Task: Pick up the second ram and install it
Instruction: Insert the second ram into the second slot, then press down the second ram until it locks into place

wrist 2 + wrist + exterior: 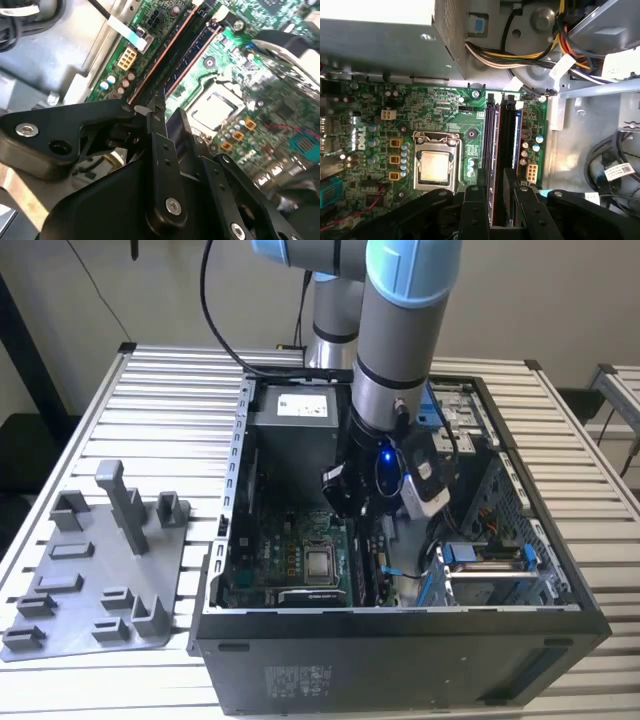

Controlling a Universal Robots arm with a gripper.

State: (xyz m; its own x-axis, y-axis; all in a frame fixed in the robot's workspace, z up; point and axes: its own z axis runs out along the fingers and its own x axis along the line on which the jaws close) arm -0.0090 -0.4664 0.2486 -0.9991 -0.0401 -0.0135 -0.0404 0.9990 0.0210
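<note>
Slatted metal table [150,410], seen in the exterior view. Directly on it stand two items. An open black computer case [400,660] occupies the centre and the 3 o'clock half of the surface, reaching the 6 o'clock edge. A flat grey plastic tray [90,580] with upright holders rests at 8 o'clock, just beside the case. Bare slats extend toward 10 and 12 o'clock.

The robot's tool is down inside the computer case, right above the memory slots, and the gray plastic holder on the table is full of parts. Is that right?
Almost. The tool is inside the computer case, over the memory slots, as the first wrist view shows. But the exterior view shows the gray plastic holder empty, with nothing in its pockets.
</note>
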